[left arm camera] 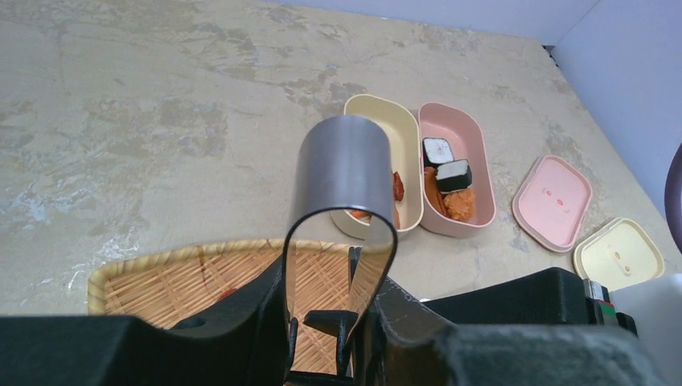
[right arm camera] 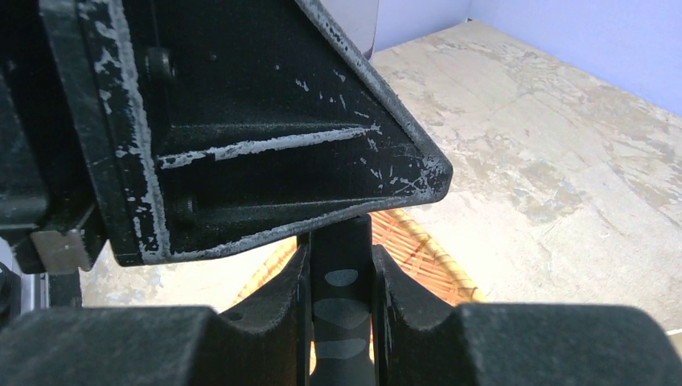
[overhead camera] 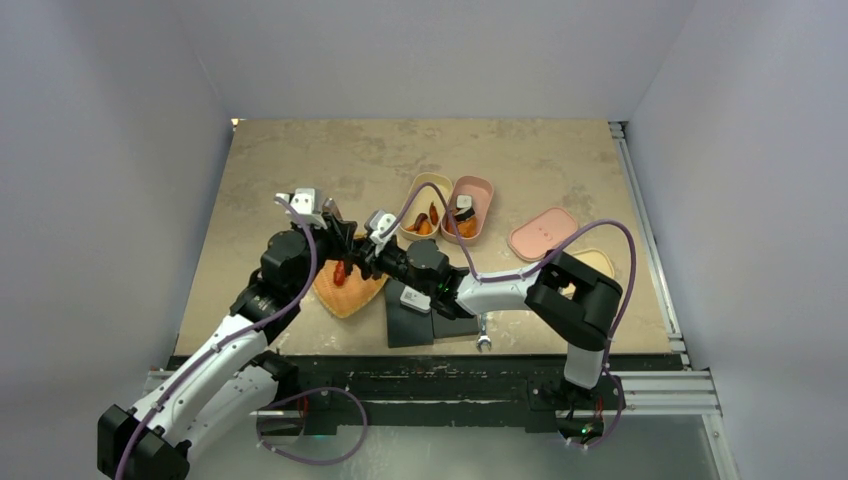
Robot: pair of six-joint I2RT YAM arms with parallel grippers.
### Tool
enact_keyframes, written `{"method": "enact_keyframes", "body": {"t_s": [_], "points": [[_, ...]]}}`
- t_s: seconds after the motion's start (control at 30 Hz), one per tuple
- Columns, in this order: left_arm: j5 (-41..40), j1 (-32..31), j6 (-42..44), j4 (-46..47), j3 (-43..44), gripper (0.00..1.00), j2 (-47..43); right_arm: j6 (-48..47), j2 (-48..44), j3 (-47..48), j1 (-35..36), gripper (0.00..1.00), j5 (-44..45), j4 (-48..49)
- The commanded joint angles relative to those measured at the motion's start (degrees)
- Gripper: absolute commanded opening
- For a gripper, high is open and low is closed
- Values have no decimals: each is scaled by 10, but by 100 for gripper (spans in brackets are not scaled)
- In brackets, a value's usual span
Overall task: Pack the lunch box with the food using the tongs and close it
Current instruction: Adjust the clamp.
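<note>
The tongs (left arm camera: 342, 173) stand over the woven basket (left arm camera: 185, 281), their metal bend towards the left wrist camera. My left gripper (left arm camera: 331, 277) is shut on their two arms. My right gripper (right arm camera: 341, 273) is shut on a black tongs tip (right arm camera: 341, 241) with grey ovals, just under the left gripper's body (right arm camera: 241, 121). From above, both grippers (overhead camera: 335, 225) (overhead camera: 365, 255) meet over the basket (overhead camera: 350, 295), where a red food piece (overhead camera: 341, 272) lies. The yellow lunch box (left arm camera: 406, 145) holds orange pieces. The pink lunch box (left arm camera: 482, 161) holds black-and-white rolls (left arm camera: 438, 150) and an orange piece (left arm camera: 460, 203).
A pink lid (left arm camera: 553, 201) and a yellow lid (left arm camera: 619, 256) lie right of the boxes. Black blocks (overhead camera: 410, 320) and a short silver wrench (overhead camera: 484, 340) sit near the table's front edge, under the right arm (overhead camera: 500, 290).
</note>
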Motion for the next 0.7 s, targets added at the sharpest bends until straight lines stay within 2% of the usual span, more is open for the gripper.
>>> {"method": "enact_keyframes", "body": {"t_s": [0.0,0.1,0.23,0.27,0.4,0.47,0.57,0.67], "points": [[-23,-3,-14,10,16,21,-7,-9,-3,19,6,0,3,20],[-27,-3,-19,4,19,18,-6,-4,-7,16,7,1,7,25],[-40,-3,-24,-9,29,14,-3,0,-10,12,7,12,12,25],[-45,-3,-25,-12,30,13,-2,2,-12,11,7,16,13,26],[-70,-3,-20,-15,30,13,-2,8,-33,-5,7,46,26,29],[-84,-3,-13,-14,30,13,0,9,-56,-20,7,56,33,37],[-101,-3,9,-6,30,13,3,10,-95,-52,7,64,47,50],[-113,-3,31,6,27,15,4,8,-140,-86,7,68,65,57]]}}
